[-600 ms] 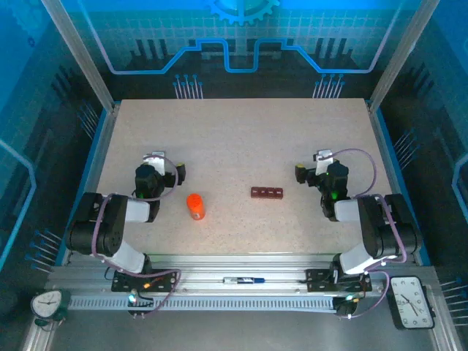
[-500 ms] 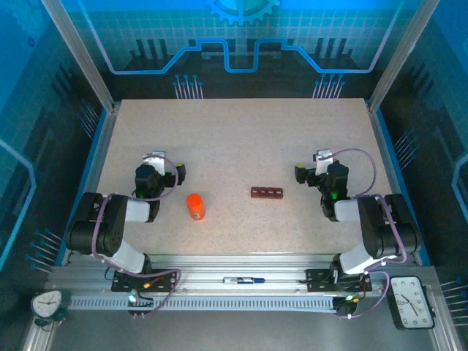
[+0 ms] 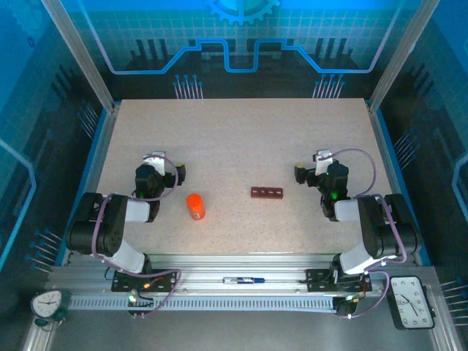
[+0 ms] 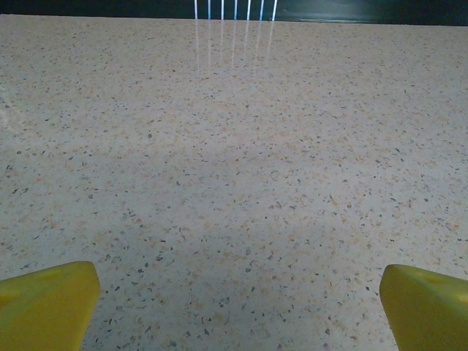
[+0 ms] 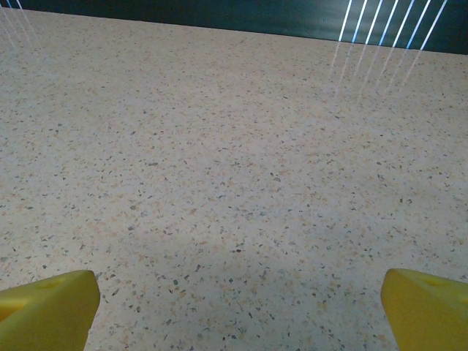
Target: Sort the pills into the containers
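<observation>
Nothing has moved on the speckled table (image 3: pixel 234 131) in the last half second: the left gripper (image 4: pixel 238 311) and right gripper (image 5: pixel 238 311) still hang spread wide and empty over bare tabletop. The orange bottle (image 3: pixel 194 206) stands just right of the left gripper, toward the bases. The containers (image 3: pixel 267 192) lie left of the right gripper, so I judge sorting has not begun.
</observation>
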Controlling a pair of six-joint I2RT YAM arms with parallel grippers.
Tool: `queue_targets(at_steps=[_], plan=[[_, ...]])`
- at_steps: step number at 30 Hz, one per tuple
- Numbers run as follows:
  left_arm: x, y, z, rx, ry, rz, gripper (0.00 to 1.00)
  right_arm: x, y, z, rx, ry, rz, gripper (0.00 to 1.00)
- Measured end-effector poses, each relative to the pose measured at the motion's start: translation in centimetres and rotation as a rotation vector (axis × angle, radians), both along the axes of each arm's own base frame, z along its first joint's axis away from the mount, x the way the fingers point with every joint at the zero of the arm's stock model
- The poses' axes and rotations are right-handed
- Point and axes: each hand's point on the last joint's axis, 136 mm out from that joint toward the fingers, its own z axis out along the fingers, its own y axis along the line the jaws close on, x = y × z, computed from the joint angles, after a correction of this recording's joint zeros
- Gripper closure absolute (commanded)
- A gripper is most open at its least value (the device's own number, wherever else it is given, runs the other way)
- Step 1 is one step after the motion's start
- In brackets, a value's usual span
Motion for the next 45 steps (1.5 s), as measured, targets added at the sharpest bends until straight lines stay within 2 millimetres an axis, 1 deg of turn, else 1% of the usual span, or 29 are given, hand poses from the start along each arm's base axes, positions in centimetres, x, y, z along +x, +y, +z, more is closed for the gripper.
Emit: queue_targets(at_steps=[12, 16, 21, 24, 25, 27, 29, 31, 32, 34, 36, 41, 45], plan=[[0.0, 0.0, 0.0, 0.000, 0.000, 0.000, 0.01, 0.0, 0.0, 0.0, 0.001, 0.000, 0.002, 0.00], [-0.1, 0.2, 0.1, -0.003, 0.006, 0.014, 0.01, -0.1, -0.1, 0.4, -0.001, -0.004, -0.006, 0.00], [0.0, 0.7, 1.9, -0.010, -0.012, 0.046, 0.01, -0.5, -0.9, 2.9, -0.006, -0.030, -0.050, 0.00], [0.1, 1.0, 3.2, -0.006, -0.023, 0.062, 0.01, -0.1, -1.7, 5.0, 0.011, -0.023, -0.108, 0.00], [0.1, 1.1, 3.6, -0.004, -0.023, 0.069, 0.01, 0.2, -2.0, 6.1, 0.023, -0.018, -0.129, 0.00], [0.1, 1.3, 4.4, -0.006, -0.028, 0.082, 0.01, 0.8, -2.5, 8.5, 0.074, -0.013, -0.174, 0.00], [0.2, 1.5, 5.4, -0.013, -0.032, 0.096, 0.01, 1.2, -3.5, 10.7, 0.170, -0.012, -0.234, 0.00], [0.3, 1.6, 6.5, -0.020, -0.035, 0.106, 0.01, 1.3, -4.6, 12.1, 0.275, -0.011, -0.264, 0.00], [0.4, 1.7, 7.0, -0.028, -0.035, 0.113, 0.01, 1.2, -5.1, 12.4, 0.327, -0.002, -0.275, 0.00], [0.6, 1.7, 8.3, -0.050, -0.039, 0.125, 0.01, 1.1, -5.3, 12.1, 0.394, 0.041, -0.274, 0.00], [0.8, 1.7, 9.6, -0.078, -0.040, 0.135, 0.01, 1.0, -4.2, 11.3, 0.433, 0.102, -0.237, 0.00], [1.5, 1.6, 13.2, -0.170, -0.019, 0.162, 0.01, 0.1, -0.4, 9.0, 0.482, 0.251, -0.114, 0.00], [1.7, 0.9, 15.1, -0.249, 0.022, 0.157, 0.01, -1.0, 2.7, 6.9, 0.480, 0.361, -0.030, 0.04]])
